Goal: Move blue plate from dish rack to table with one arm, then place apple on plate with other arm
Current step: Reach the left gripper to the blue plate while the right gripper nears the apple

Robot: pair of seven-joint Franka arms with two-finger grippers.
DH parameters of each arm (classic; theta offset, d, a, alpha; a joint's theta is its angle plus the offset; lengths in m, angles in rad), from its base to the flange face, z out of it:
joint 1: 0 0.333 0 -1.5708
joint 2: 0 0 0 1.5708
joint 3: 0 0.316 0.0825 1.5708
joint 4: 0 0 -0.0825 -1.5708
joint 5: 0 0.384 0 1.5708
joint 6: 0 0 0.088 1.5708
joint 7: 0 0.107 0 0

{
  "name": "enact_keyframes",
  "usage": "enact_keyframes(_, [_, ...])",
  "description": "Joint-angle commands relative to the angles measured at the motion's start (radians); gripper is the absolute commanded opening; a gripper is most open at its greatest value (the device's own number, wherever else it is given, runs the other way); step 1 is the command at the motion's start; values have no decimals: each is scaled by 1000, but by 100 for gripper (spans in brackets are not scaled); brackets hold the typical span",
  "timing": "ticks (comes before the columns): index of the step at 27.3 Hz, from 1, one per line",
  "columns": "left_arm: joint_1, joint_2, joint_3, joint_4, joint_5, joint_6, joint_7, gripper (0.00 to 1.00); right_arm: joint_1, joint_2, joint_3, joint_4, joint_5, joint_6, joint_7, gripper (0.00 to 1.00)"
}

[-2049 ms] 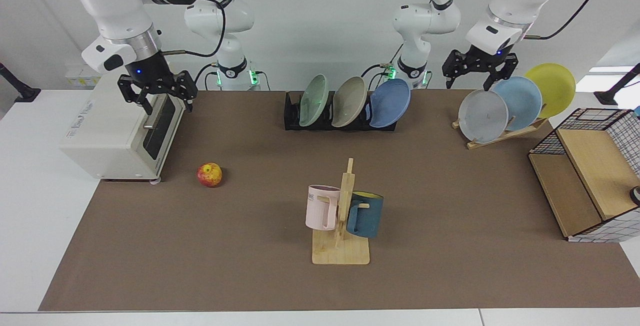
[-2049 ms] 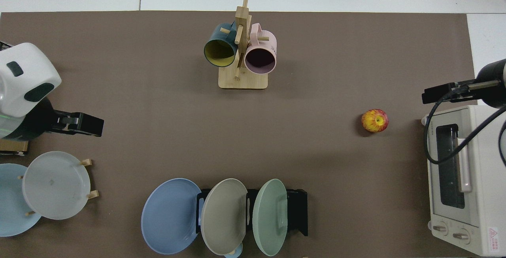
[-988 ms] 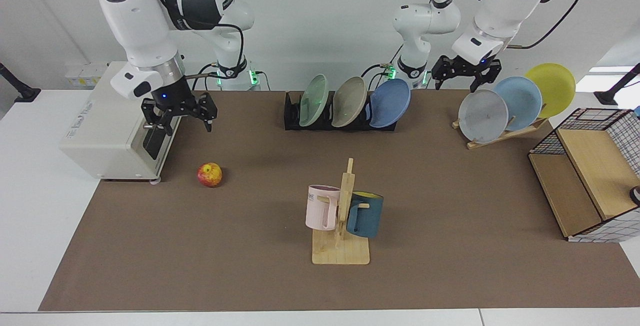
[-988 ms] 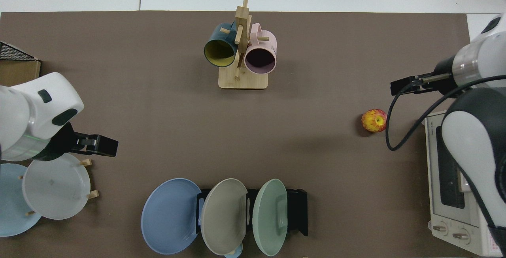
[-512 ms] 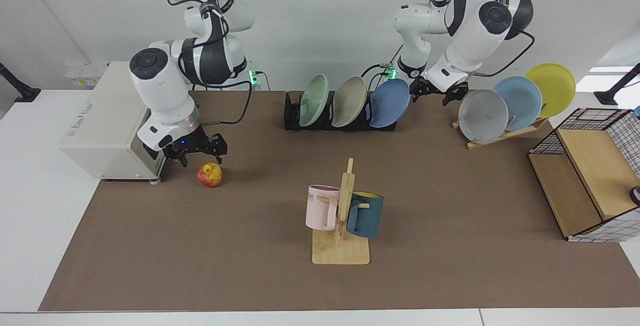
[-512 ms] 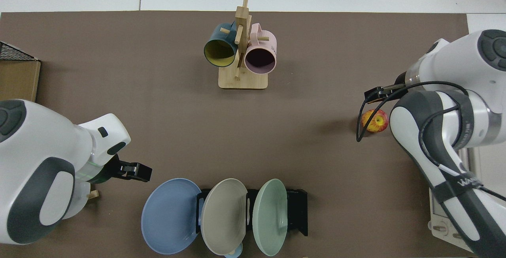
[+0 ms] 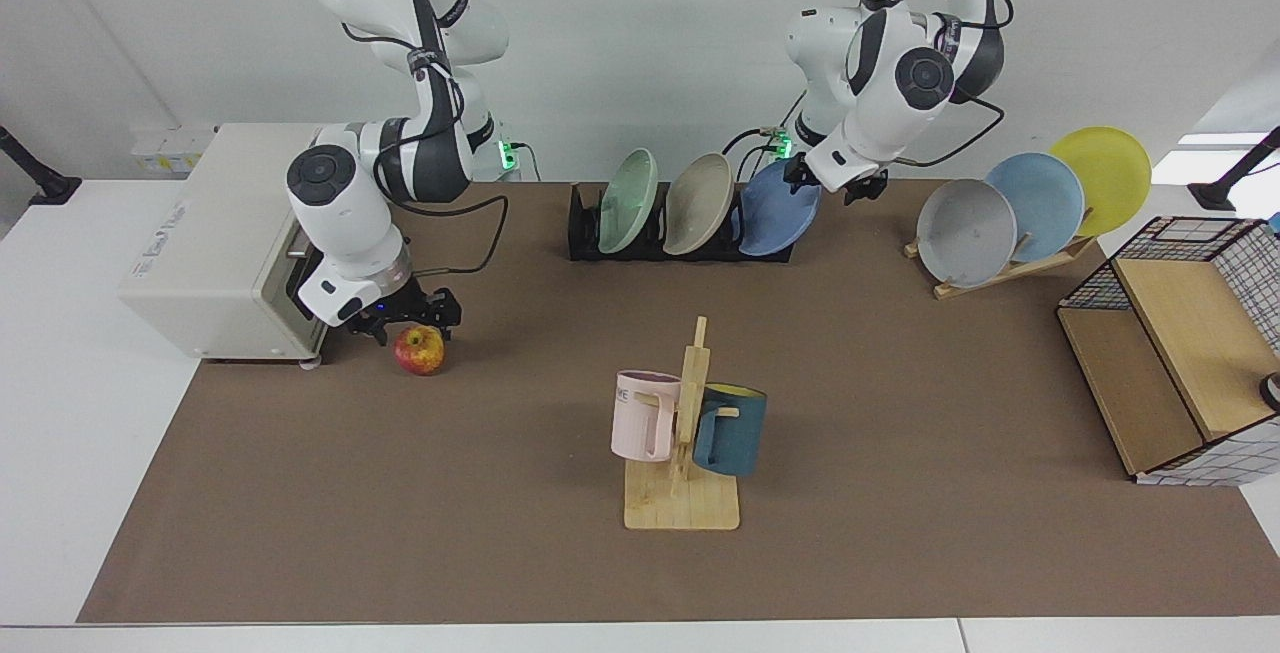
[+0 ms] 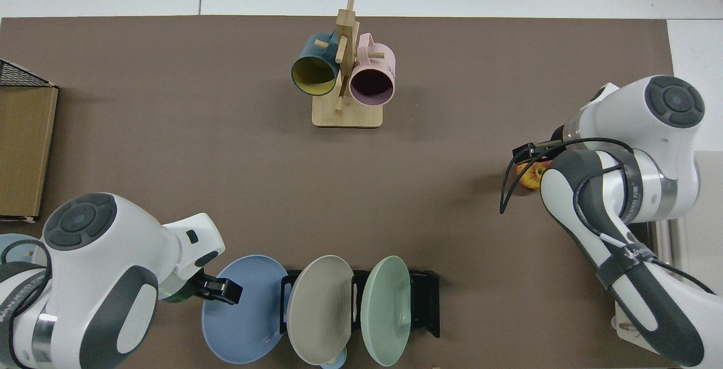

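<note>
The blue plate (image 7: pixel 775 211) (image 8: pixel 244 315) leans in the end slot of the black dish rack (image 7: pixel 583 231) (image 8: pixel 425 301) at the back of the brown-matted table (image 7: pixel 900 453). My left gripper (image 7: pixel 826 183) (image 8: pixel 221 290) is open at the plate's upper rim, beside it and holding nothing. The red-and-yellow apple (image 7: pixel 419 350) (image 8: pixel 527 177) lies on the mat in front of the toaster oven. My right gripper (image 7: pixel 410 318) (image 8: pixel 534 160) hovers open just above and behind it; in the top view the arm hides half the apple.
A green plate (image 7: pixel 627 201) and a beige plate (image 7: pixel 697 203) share the rack. A toaster oven (image 7: pixel 215 253) stands beside the apple. A wooden mug tree (image 7: pixel 686 433) stands mid-mat. A wooden stand (image 7: pixel 1010 268) with grey, sky-blue and yellow plates and a wire basket (image 7: pixel 1180 353) are further along.
Both arms have come down from high rest. The left gripper swung from the wooden plate stand over to the blue plate's rim; the right gripper dropped from the oven to just above the apple.
</note>
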Motion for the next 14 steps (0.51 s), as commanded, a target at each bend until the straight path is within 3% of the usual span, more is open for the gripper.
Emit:
enact_keyframes(1, [-21,-50,-16,-72,-15,45,11,97,-17,22,8,-34,-7,46,0,100])
enact_keyframes(4, [-21,-61,-48,-98,-16,80,0,89,-36,54,8,-34,-7,67,-6,100])
enact_keyframes(8, [-21,-61,-53,-100,-15,79,2,53,-45,84,8,-34,-8,87,-8,100])
enact_keyframes(10, [-21,-60,-54,-98,-15,79,3,46,-43,93,8,-34,-8,89,-6,100])
enact_keyframes(14, [-21,-60,-56,-97,-15,68,5,45,-42,108,8,-36,-8,101,-3,100])
